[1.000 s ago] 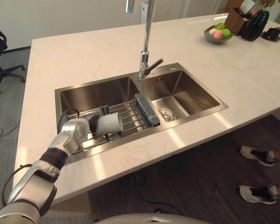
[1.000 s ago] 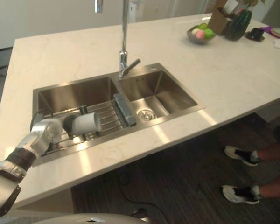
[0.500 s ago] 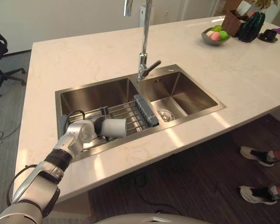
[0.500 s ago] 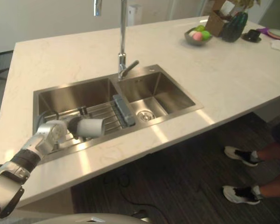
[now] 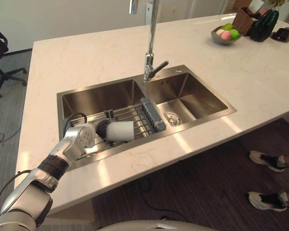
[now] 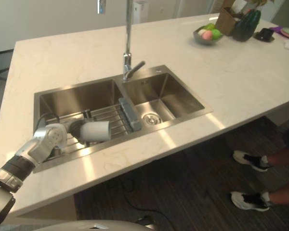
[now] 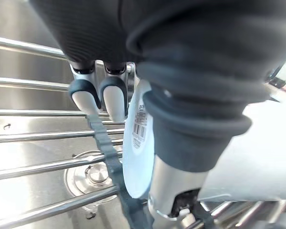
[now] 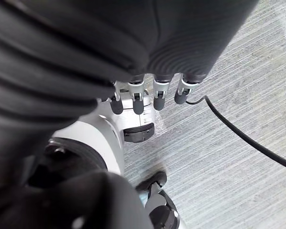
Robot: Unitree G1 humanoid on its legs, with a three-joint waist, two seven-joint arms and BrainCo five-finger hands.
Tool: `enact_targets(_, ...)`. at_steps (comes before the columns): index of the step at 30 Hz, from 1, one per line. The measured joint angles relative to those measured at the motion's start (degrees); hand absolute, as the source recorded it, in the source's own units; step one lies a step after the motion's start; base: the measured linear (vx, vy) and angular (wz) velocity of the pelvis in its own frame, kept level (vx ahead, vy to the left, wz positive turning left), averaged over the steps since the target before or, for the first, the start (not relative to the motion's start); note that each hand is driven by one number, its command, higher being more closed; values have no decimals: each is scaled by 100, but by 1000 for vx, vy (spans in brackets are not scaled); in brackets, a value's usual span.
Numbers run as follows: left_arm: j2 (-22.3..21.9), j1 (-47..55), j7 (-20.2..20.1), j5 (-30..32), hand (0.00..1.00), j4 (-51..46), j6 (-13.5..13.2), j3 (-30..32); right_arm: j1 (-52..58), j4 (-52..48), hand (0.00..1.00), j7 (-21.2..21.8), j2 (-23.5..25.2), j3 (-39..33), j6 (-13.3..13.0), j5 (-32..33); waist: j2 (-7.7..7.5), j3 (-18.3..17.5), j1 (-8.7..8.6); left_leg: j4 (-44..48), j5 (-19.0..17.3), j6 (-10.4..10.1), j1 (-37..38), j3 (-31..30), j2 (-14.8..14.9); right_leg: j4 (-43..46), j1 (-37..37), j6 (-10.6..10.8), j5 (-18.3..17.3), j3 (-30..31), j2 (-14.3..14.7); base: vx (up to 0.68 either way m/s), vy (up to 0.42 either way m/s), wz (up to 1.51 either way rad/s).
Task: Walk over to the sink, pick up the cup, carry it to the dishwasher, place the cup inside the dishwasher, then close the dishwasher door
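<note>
1. Cup and left hand have slid a little toward the sink's divider since a second ago, and sit at about the same height.
2. The cup lies on its side over the wire rack, in the basin of the sink that is nearer the counter's left edge.
3. Its long axis runs roughly along the counter's near edge, with the base toward the left hand and the mouth toward the divider.
4. The left hand's fingers curl round the base end and pinch it against the thumb. Whether the cup is clear of the rack bars or rests on them is hard to tell.
5. The right hand hangs low over the floor, fingers relaxed and holding nothing.
6. The left hand is the one placed to lift. The cup probably needs to rise above the basin's near wall before it can be carried off.
</note>
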Motion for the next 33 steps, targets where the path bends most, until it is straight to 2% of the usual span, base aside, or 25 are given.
enact_targets(4,-2,26,61,-757,100,-483,99,48,9,8,0,0,-4,-1,4,40,13,-2,58,-1,21,8,-22,-41,0,11,-2,-2,-1,-22,0,-17,0,4)
enact_targets(11,-98,419,617,-2194,100,-995,308,666,27,30,0,-15,0,-15,13,101,13,-2,138,-2,47,21,-27,-97,0,49,3,-10,-6,-56,-1,-8,-1,2)
enact_targets(14,-270,624,887,-2770,100,-1165,436,1016,74,51,0,-14,11,-58,15,208,5,-2,267,-2,59,29,-49,-146,0,64,11,-27,-21,-134,-6,-8,-3,8)
enact_targets(20,-703,973,1363,-4100,100,-1267,790,1418,55,199,0,-14,46,-89,8,263,-40,-8,395,-1,86,32,-126,-263,-3,79,10,-38,-39,-233,-3,-1,-3,9)
enact_targets(23,-832,1196,1594,-4845,100,-1268,841,1645,37,220,0,-14,62,-152,45,322,-65,-13,441,-1,96,34,-143,-289,-3,78,15,-38,-39,-276,-2,0,-3,5)
enact_targets(28,-1038,1659,1905,-5699,100,-1623,849,2242,46,232,0,-10,81,-307,73,327,-72,-9,553,-1,109,40,-143,-322,-3,75,42,-38,-39,-315,-2,0,-6,3)
enact_targets(31,-1136,1856,2011,-6154,100,-1854,721,2570,37,270,0,6,87,-370,88,328,-82,-7,608,-1,131,51,-133,-431,-15,49,147,-44,-42,-403,-1,-9,-19,18)
enact_targets(33,-1281,1905,2122,-6419,100,-1957,502,2805,39,306,0,27,97,-532,136,327,-104,-7,708,-2,152,59,-131,-481,-15,39,185,-42,-42,-480,-1,-25,-17,11)
